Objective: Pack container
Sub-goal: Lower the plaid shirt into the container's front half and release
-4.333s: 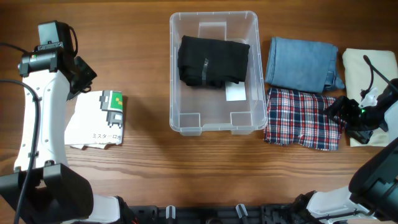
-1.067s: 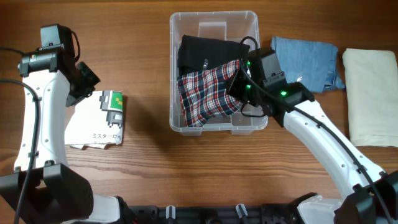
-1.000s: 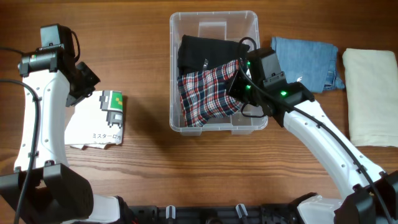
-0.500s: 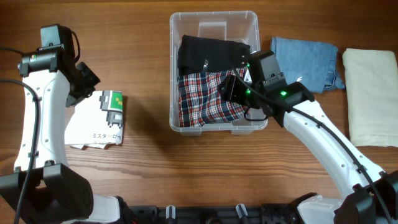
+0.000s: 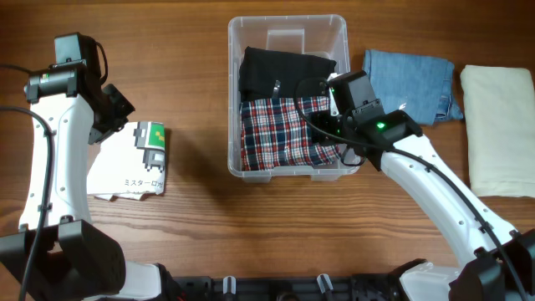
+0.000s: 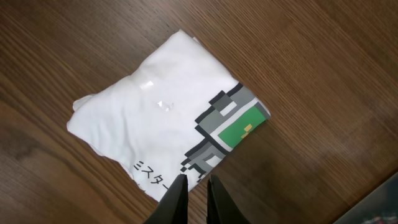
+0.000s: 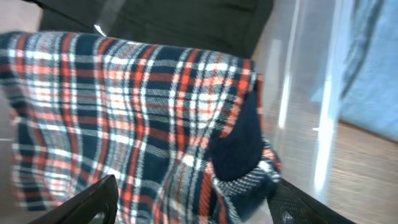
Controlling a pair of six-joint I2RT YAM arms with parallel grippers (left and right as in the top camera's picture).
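At the desk's (image 5: 201,209) middle the container (image 5: 232,100) is set, a plaid cloth (image 5: 280,138) laid flat inside against a black garment (image 5: 280,71) to save room. The right tool (image 7: 193,208) is spread wide over it, pinching nothing; the left tool (image 6: 196,199) is held nearly pressed together above a white T-shirt (image 6: 155,124)

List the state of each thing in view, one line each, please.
Container: open, no lid, partly filled.
Plaid cloth: folded, inside the container.
Black garment: folded, inside the container.
White T-shirt: folded, on the table.
Jeans: folded, on the table.
Cream cloth: folded, on the table.
Left gripper: shut, empty, above the T-shirt.
Right gripper: open, above the plaid cloth.
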